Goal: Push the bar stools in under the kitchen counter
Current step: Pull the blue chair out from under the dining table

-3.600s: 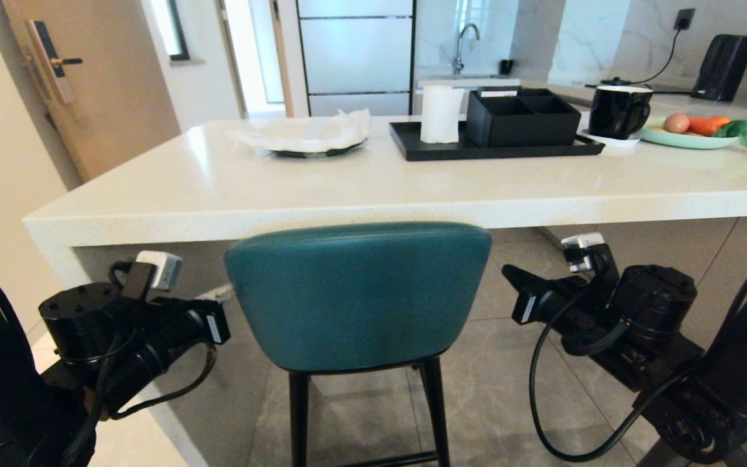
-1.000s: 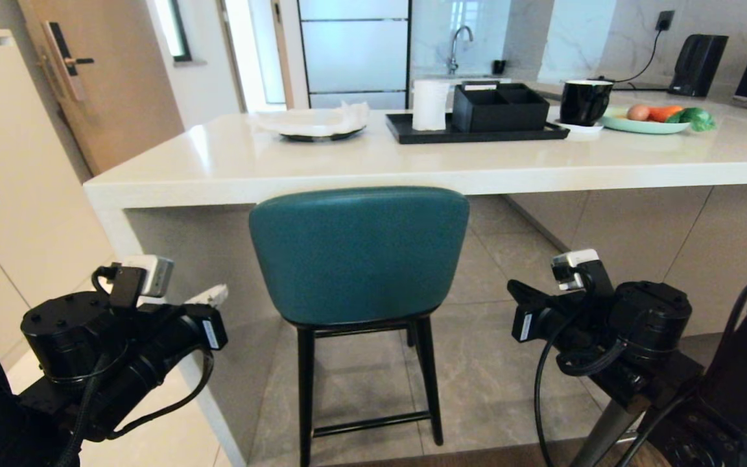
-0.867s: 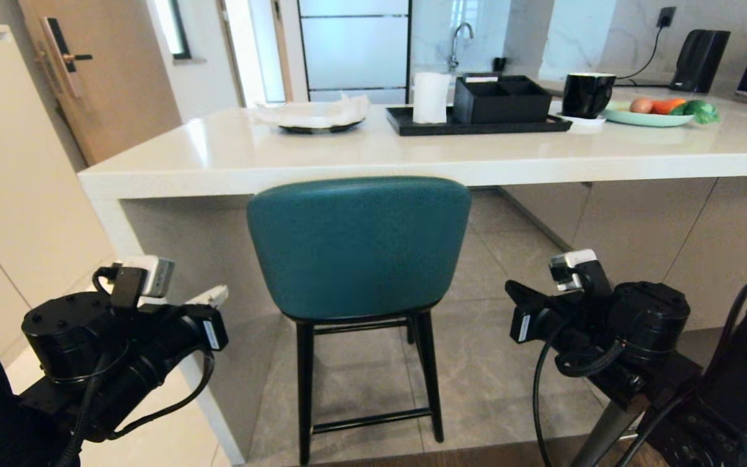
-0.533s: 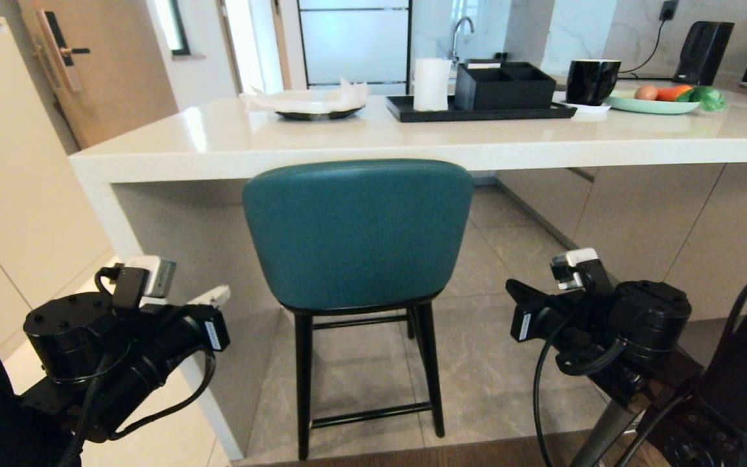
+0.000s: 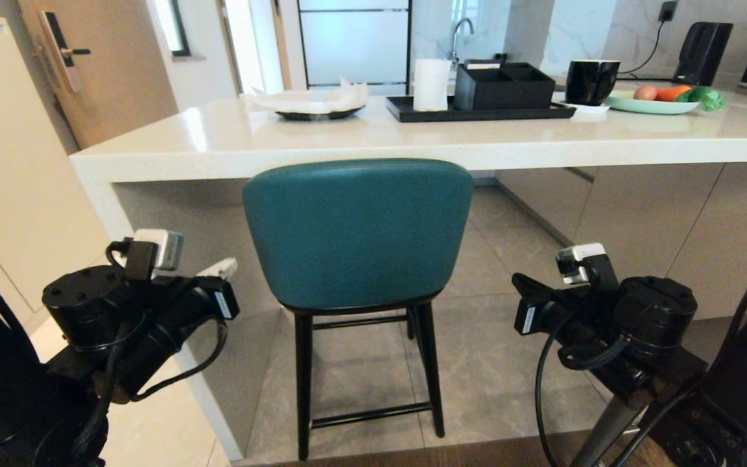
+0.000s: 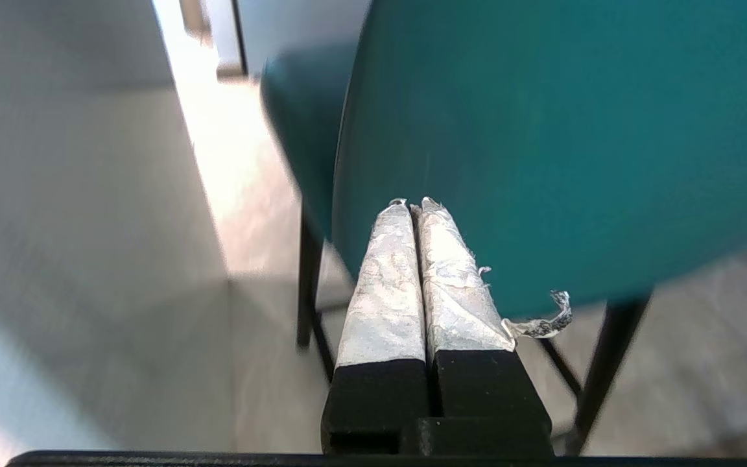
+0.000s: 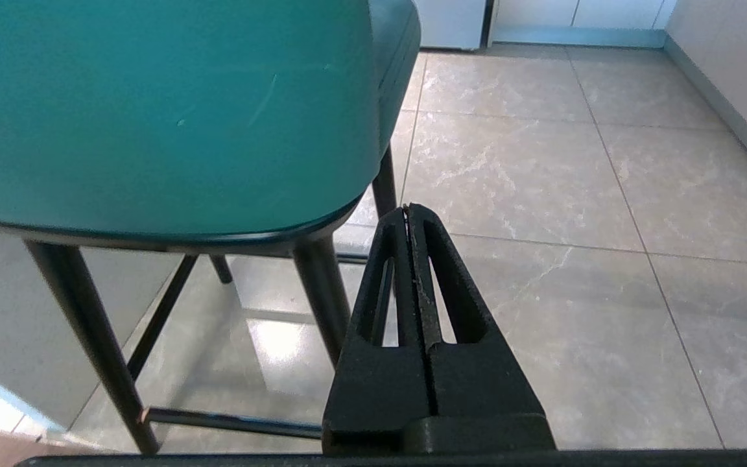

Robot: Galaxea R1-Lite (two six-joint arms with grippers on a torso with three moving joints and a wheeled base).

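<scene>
the teal bar stool (image 5: 357,233) stands on the tiled floor (image 5: 509,383) right in front of the white kitchen bench (image 5: 360,146), its curved back facing the camera and its top edge just under the level of the slab's front edge. in the head view its thin black legs (image 5: 302,383) stand below the bench's front edge, close to the white side panel (image 5: 172,259) at the bench's left end. only this one stool is in view.

the left gripper (image 5: 218,269) hangs low to the stool's left, its taped fingers (image 6: 386,285) pressed together and empty. in the left wrist view their tips lie over the lower edge of the teal back; whether they touch it cannot be told. a loose curl of tape (image 6: 539,321) hangs off one finger.

the right gripper (image 5: 519,285) sits low to the stool's right, clear of the seat, its black fingers (image 7: 438,285) closed on nothing and pointing toward the stool's near right leg (image 7: 321,292).

on the bench top stand a dark plate with crumpled white paper (image 5: 312,104), a black tray (image 5: 477,111) carrying a white roll (image 5: 430,84) and a black divided box (image 5: 503,84), a black mug (image 5: 591,81), and a pale green plate of vegetables (image 5: 665,100).
</scene>
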